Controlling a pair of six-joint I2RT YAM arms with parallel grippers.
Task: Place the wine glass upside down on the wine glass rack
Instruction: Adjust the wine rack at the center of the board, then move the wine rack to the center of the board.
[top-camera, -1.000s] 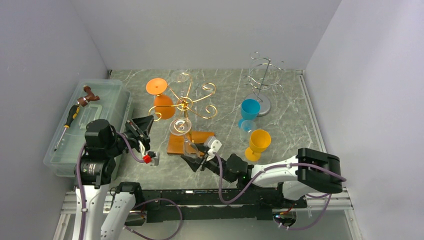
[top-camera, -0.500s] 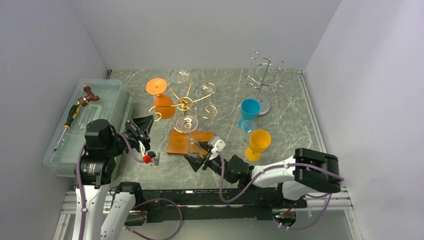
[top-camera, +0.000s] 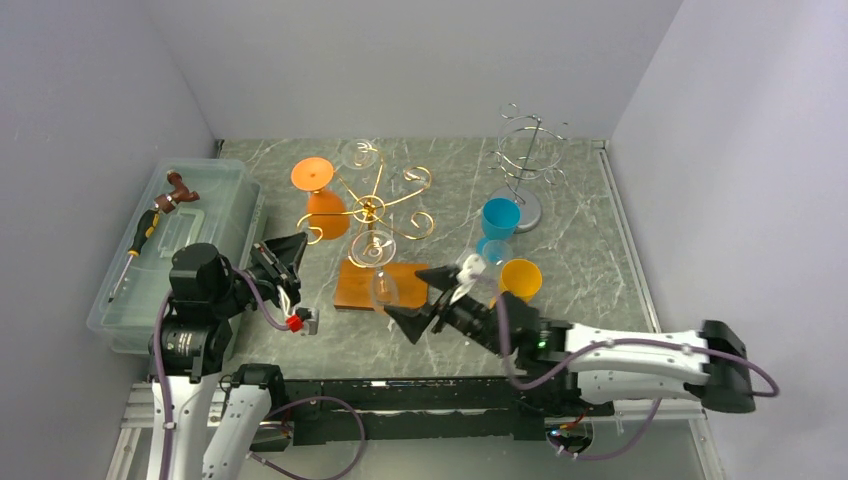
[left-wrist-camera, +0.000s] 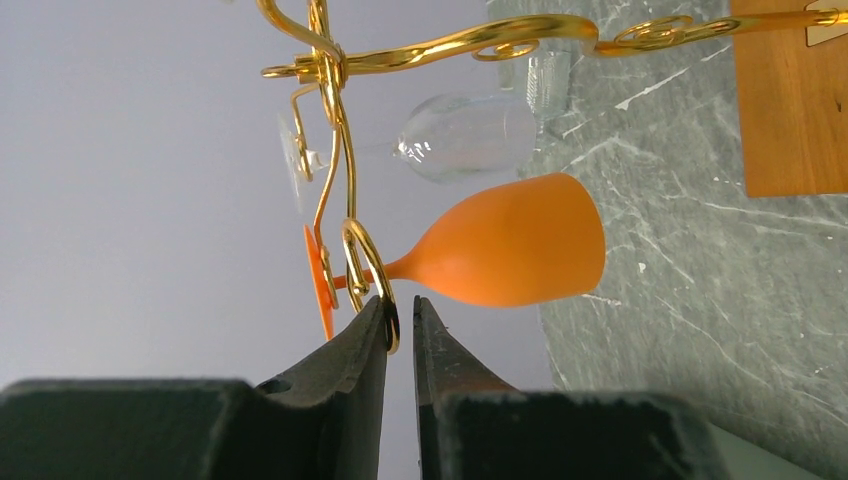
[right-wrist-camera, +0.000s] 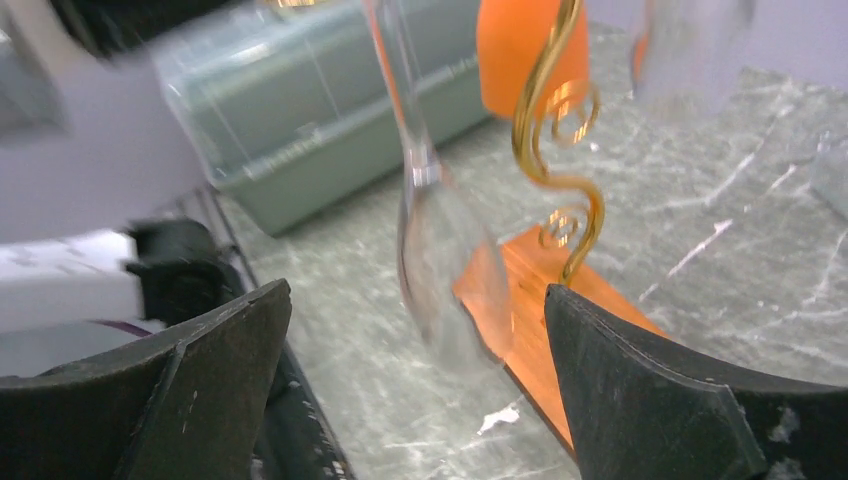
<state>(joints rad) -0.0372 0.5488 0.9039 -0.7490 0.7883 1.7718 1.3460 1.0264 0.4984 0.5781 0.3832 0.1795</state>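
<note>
The gold wire wine glass rack (top-camera: 372, 208) stands on a wooden base (top-camera: 355, 285). A clear wine glass (top-camera: 378, 268) hangs upside down from one of its arms, foot on top and bowl just above the base; in the right wrist view this wine glass (right-wrist-camera: 440, 280) is blurred. My right gripper (top-camera: 421, 299) is open just right of the bowl, its jaws apart from the glass. An orange glass (left-wrist-camera: 510, 255) and another clear glass (left-wrist-camera: 465, 135) also hang from the rack. My left gripper (left-wrist-camera: 400, 312) is shut on a gold loop (left-wrist-camera: 372, 270) of the rack.
A silver wire rack (top-camera: 528, 160) stands at the back right. A blue cup (top-camera: 500, 218), a small clear glass (top-camera: 492, 258) and a yellow goblet (top-camera: 520, 280) sit close behind my right arm. A plastic bin (top-camera: 228, 185) with tools is at the left.
My right gripper has opened and let go of the clear wine glass, then drawn back to the right. The glass now hangs from the rack. The left gripper has not moved.
</note>
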